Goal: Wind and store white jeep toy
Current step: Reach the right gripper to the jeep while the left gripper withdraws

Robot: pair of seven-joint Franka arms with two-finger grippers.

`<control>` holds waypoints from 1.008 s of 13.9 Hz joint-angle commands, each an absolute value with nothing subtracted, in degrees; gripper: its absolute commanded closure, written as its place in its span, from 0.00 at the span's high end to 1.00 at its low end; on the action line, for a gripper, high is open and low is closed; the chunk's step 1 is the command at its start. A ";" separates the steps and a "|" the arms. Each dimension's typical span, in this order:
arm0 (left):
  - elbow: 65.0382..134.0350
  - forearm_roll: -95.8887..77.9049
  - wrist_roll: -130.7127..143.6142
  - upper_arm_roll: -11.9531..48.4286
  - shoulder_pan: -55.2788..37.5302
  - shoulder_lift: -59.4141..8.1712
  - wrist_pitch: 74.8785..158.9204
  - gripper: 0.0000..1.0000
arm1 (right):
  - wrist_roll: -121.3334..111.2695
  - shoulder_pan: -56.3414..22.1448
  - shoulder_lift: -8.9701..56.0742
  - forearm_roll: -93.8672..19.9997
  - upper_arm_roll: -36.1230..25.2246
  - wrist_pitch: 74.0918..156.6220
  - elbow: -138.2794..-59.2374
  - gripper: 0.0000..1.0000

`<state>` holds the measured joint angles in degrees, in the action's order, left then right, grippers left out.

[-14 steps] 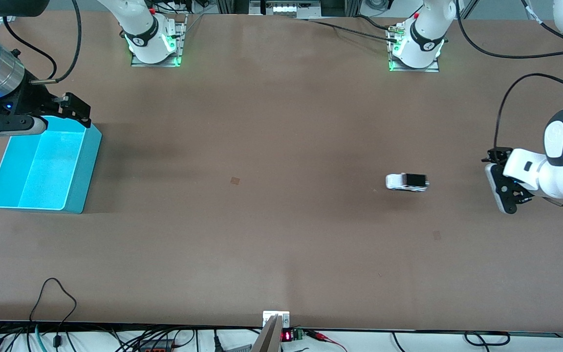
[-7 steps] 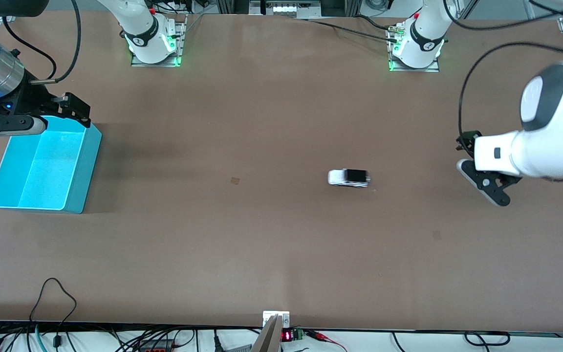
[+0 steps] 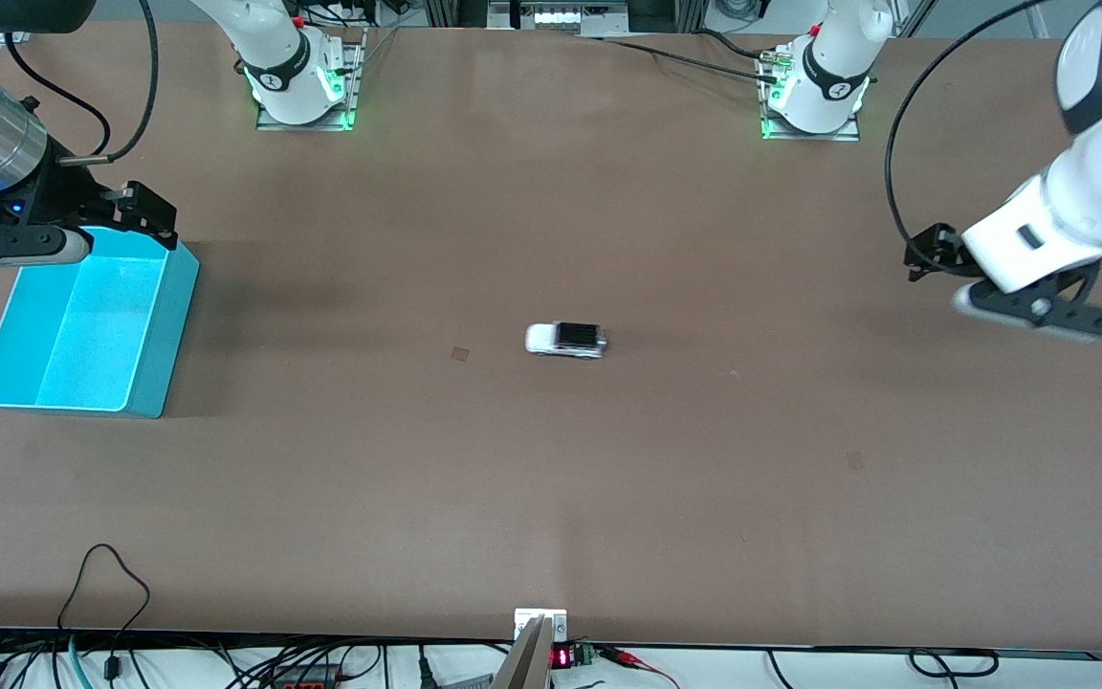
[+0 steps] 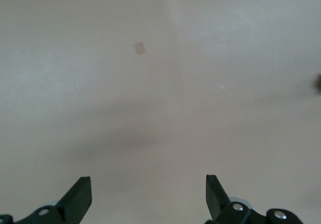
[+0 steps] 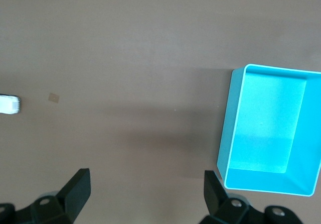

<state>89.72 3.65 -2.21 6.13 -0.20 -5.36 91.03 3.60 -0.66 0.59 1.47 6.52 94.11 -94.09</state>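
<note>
The white jeep toy [image 3: 566,339], with its black roof panel, stands on the bare table near the middle. Its nose also shows at the edge of the right wrist view [image 5: 9,104]. The turquoise bin [image 3: 168,325] sits empty at the right arm's end of the table and shows in the right wrist view [image 5: 228,133]. My right gripper [image 3: 15,246] hangs over the bin's rim farthest from the front camera, open and empty [image 5: 145,189]. My left gripper [image 3: 1034,308] is up over the left arm's end of the table, open and empty [image 4: 146,191], far from the jeep.
A small tan patch [image 3: 459,353] marks the table beside the jeep, toward the bin. Another patch [image 3: 855,460] lies nearer the front camera. The arm bases [image 3: 300,86] stand along the table's edge farthest from the camera. Cables [image 3: 101,584] trail at the nearest edge.
The jeep has rolled across the table from the left arm's end toward the bin. My left gripper has risen and moved toward the table's far edge, where the arm bases stand. The right arm has not moved.
</note>
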 commanded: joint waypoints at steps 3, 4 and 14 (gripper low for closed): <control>93.87 0.87 -3.14 -0.79 -2.90 0.88 91.15 1.00 | 2.64 -0.18 1.41 1.05 6.24 93.78 -94.13 1.00; 93.35 0.88 -4.38 -0.79 -2.73 0.79 90.88 1.00 | 2.29 -0.18 1.58 1.05 6.24 93.78 -94.13 1.00; 85.09 0.96 -8.43 -0.09 -2.89 -6.49 87.36 1.00 | -24.29 0.88 5.01 0.88 6.24 90.00 -94.92 1.00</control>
